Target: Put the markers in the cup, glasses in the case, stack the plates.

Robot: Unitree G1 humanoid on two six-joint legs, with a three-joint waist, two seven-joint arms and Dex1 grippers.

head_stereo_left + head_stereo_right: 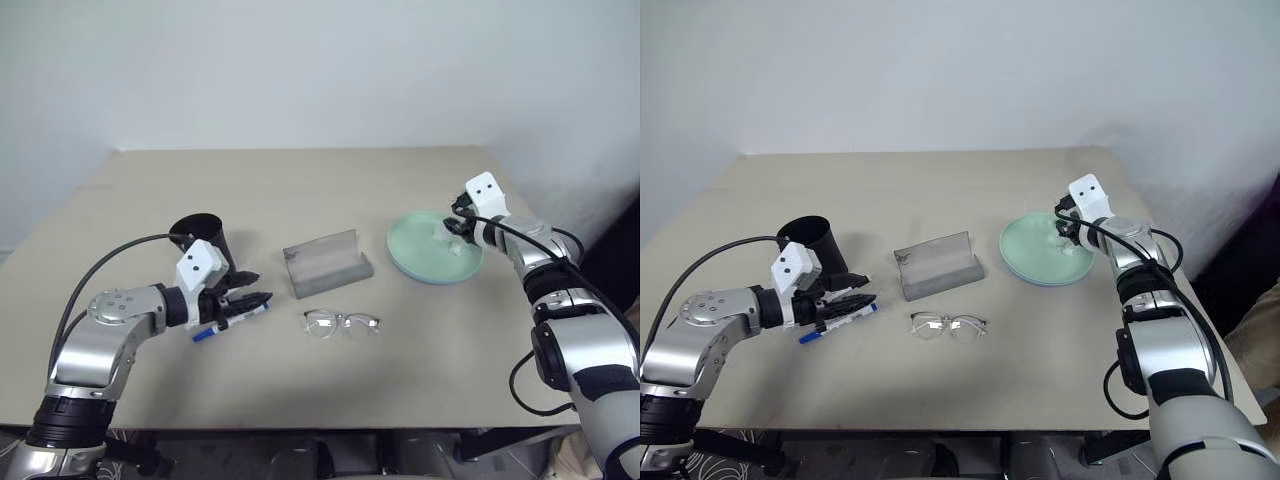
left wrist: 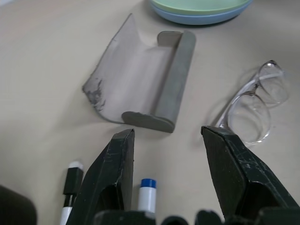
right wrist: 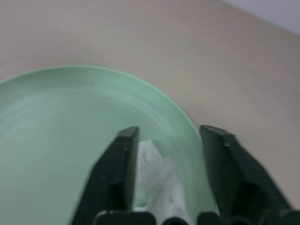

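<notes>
Spanning beige table (image 1: 300, 390), white wall (image 1: 300, 70)

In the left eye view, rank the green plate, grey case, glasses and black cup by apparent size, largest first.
1. Green plate
2. Grey case
3. Glasses and black cup: look alike in extent, and the cup is partly hidden, so unranked.

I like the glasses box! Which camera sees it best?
The left wrist view: the open grey case looks close, lid lying back, a scuffed patch on it. Both eye views show it far smaller, between the cup and plates.
</notes>
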